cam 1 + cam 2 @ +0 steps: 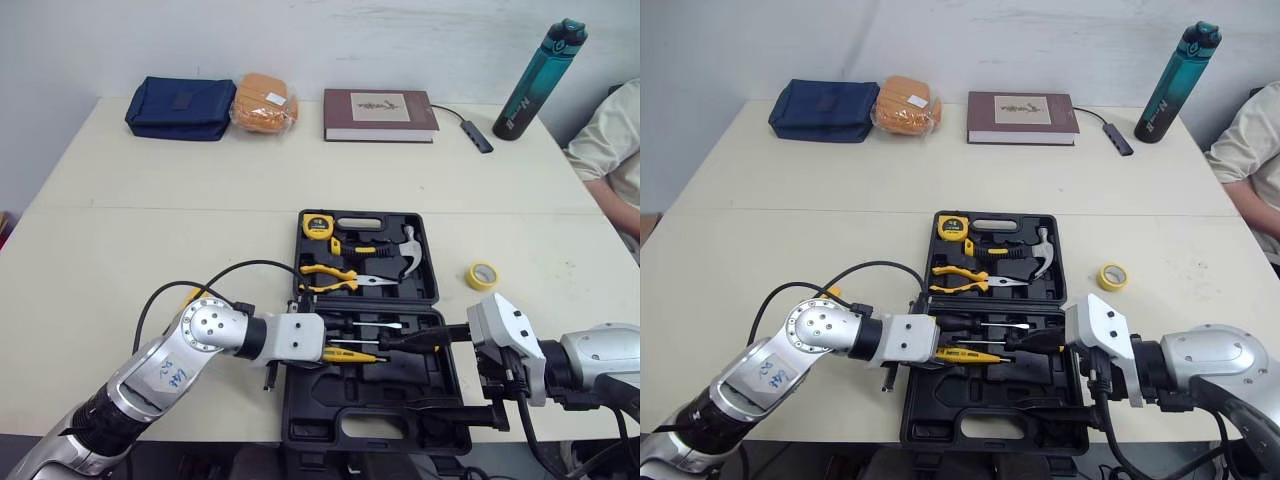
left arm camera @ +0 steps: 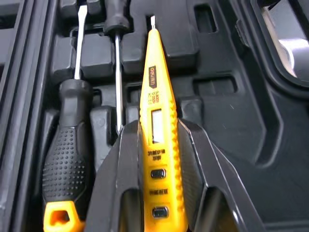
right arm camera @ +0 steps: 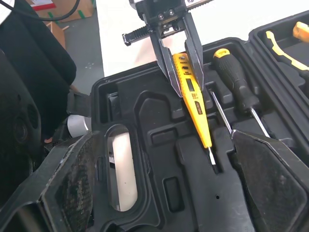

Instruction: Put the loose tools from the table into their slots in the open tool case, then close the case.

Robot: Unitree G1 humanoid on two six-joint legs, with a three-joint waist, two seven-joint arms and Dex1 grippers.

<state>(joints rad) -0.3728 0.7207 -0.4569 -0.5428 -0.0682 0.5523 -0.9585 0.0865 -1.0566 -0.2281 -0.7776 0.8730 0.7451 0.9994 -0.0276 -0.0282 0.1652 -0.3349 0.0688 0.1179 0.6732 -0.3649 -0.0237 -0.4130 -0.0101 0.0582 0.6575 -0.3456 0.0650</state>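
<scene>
Pale cream surface runs back to a white wall; along its far edge we see a navy pouch, an orange bag, a brown book and a teal bottle; a person's sleeve shows at the right edge. At the near edge lies the tool case, its two halves laid flat; the far half holds a tape measure, yellow-handled pliers and a hammer.

Our left tool is clenched on the yellow tester pen, its two black fingers pressed against the pen's sides partway along the body; the pen lies low over the moulded tray of the near half, tip pointing to our right, just beside two black-handled screwdrivers that sit in their grooves; whether the pen is fully seated we cannot tell. Our right tool is released, fingers spread wide and grasping nothing; it hovers over the right part of the near half, facing the pen's tip.

A yellow tape roll rests on the surface, near the case on its right and apart from it.
</scene>
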